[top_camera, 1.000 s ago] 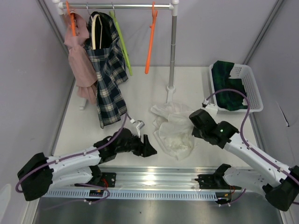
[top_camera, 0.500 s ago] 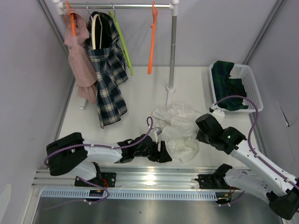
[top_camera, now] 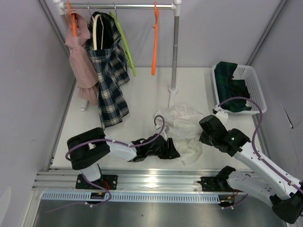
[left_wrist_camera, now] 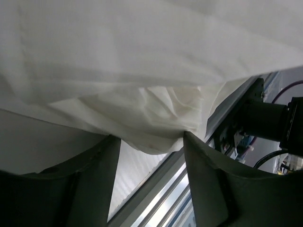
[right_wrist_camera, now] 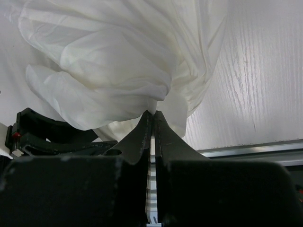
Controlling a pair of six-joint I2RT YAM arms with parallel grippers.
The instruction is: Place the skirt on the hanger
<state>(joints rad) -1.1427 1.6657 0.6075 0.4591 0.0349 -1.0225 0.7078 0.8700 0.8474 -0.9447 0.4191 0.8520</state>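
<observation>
The white skirt (top_camera: 182,126) lies crumpled on the table between the two arms. My right gripper (top_camera: 204,136) is shut on a fold of the skirt (right_wrist_camera: 118,61); its jaws pinch the cloth at their tips (right_wrist_camera: 152,113). My left gripper (top_camera: 176,152) is open at the skirt's near-left edge. In the left wrist view the skirt's hem (left_wrist_camera: 142,71) dips between its open tips (left_wrist_camera: 151,142). An empty orange hanger (top_camera: 154,42) hangs on the rack at the back.
The rack pole (top_camera: 175,52) stands just behind the skirt. A plaid skirt (top_camera: 111,80), a pink garment (top_camera: 80,56) and a green hanger (top_camera: 124,45) hang at the left. A white basket (top_camera: 256,92) with dark green cloth (top_camera: 231,85) sits back right. The metal rail (top_camera: 156,182) runs along the near edge.
My left arm has stretched to the right, bringing its open gripper up to the skirt's near edge. My right gripper shifted slightly right and nearer, with the skirt bunching.
</observation>
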